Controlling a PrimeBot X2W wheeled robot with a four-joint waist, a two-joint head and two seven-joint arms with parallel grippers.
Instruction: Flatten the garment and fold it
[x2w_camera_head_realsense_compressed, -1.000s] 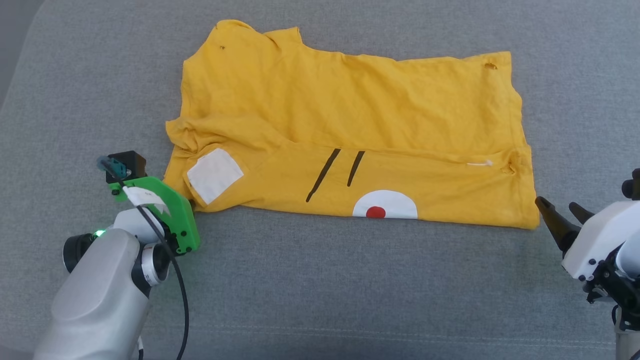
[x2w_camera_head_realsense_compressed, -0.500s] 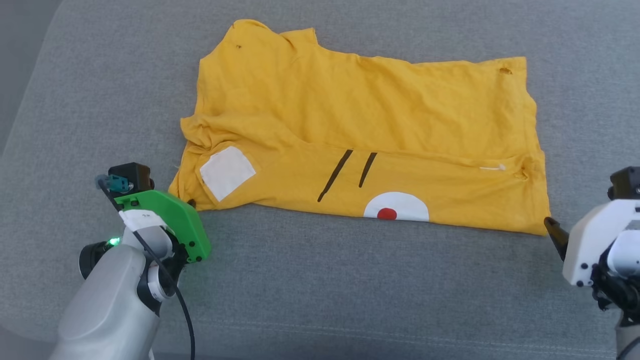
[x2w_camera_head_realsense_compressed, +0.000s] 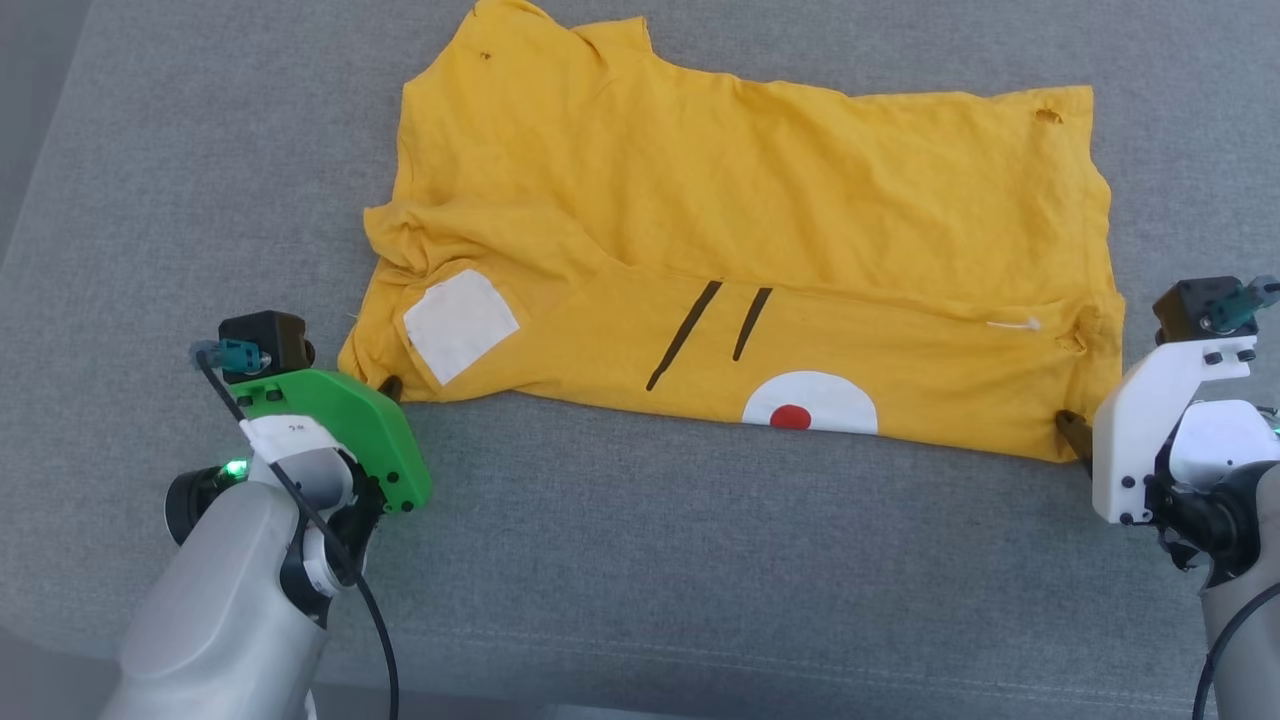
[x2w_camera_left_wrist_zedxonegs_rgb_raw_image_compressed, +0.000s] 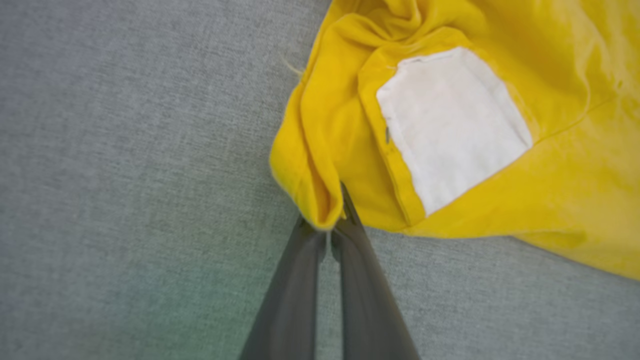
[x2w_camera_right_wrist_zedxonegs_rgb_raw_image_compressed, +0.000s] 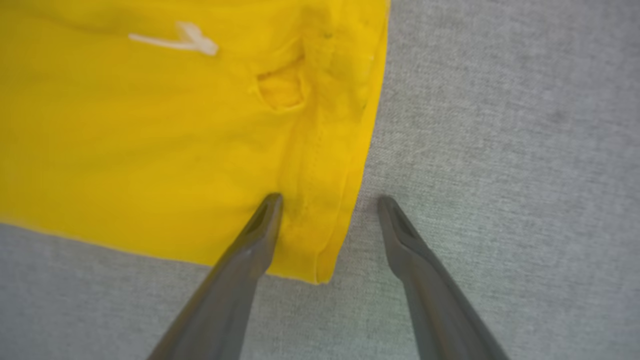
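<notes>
Left pincer (x2w_camera_left_wrist_zedxonegs_rgb_raw_image_compressed: 331, 222) is clamped together on a bunched yellow fold at the near left corner of the shirt (x2w_camera_head_realsense_compressed: 720, 190), just beside the white sleeve patch (x2w_camera_left_wrist_zedxonegs_rgb_raw_image_compressed: 450, 125). Its tips are partly buried in the cloth, and in the head view a green mount (x2w_camera_head_realsense_compressed: 340, 420) covers most of its fingers. The right pincer (x2w_camera_right_wrist_zedxonegs_rgb_raw_image_compressed: 329, 200) stands wide apart astride the shirt's near right corner, one finger over cloth, the other over the gray cushion (x2w_camera_head_realsense_compressed: 650, 560); whether either touches is unclear. The shirt lies spread on the cushion, its near part folded over, showing two black strokes (x2w_camera_head_realsense_compressed: 685, 335) and a white half-circle (x2w_camera_head_realsense_compressed: 810, 405). Its far left tip is cut off by the head view's top edge.
</notes>
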